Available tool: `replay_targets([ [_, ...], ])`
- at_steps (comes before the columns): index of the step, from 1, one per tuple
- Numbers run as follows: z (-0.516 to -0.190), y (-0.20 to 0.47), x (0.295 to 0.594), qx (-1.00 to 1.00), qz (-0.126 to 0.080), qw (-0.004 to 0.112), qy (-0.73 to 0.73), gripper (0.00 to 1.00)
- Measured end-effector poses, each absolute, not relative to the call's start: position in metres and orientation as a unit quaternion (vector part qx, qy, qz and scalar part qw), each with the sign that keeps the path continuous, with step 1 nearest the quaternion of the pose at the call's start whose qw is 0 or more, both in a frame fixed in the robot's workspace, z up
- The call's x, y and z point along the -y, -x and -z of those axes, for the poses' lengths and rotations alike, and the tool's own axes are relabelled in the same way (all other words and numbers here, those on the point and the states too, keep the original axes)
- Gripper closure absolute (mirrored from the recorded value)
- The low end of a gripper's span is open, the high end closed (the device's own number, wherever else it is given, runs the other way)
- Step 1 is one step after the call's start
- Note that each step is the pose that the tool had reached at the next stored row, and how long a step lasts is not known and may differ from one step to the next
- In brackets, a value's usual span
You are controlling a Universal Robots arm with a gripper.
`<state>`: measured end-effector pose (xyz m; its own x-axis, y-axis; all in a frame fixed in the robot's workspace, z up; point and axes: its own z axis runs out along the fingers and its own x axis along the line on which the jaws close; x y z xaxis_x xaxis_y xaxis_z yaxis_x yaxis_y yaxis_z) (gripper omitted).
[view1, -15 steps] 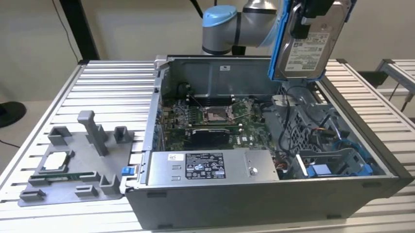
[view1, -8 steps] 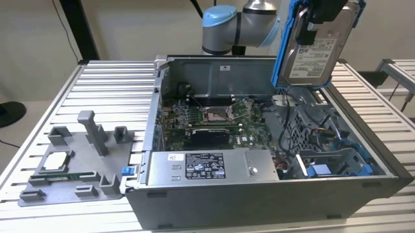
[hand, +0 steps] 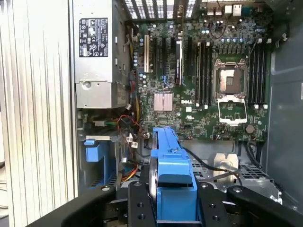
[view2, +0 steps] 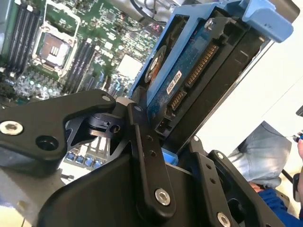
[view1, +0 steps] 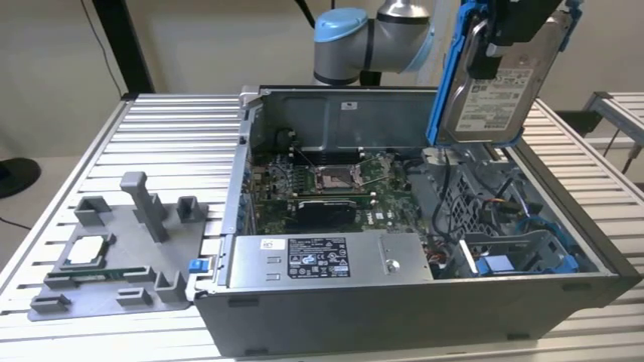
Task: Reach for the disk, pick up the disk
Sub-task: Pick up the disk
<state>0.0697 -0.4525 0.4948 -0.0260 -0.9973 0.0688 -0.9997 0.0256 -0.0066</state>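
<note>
you have the disk in the gripper already: it hangs upright, label face toward the exterior camera, lifted clear above the open computer case at the exterior view's far right, over the drive bay end. in the second wrist view the black fingers sit closed on either side of the disk's thin edge, with its circuit-board face and connector showing and the blue bracket wrapped around it. the first wrist view looks straight down the bracket's edge to the motherboard below, with the gripper clamped low on it.

here is what i judge could bite you. the grip appears to land on or beside the plastic bracket, not only on metal; if that plastic flexes, the disk could tilt or slip in the jaws. it hangs right over the case, so a drop would land among the loose cables and the blue drive cage, or strike the near case wall. any sideways swing while low could catch the bracket on the case's upright back panel. i cannot tell whether a cable is still plugged into the connector; if one is, pulling further would drag it. the grey fixture tray on the left sits well apart from all this.
</note>
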Motion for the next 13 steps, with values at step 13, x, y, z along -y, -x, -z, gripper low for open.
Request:
replay_targets([
  [13, -0.495, -0.07, 0.482, 0.716, -0.026, 0.022, -0.697, 1.0],
])
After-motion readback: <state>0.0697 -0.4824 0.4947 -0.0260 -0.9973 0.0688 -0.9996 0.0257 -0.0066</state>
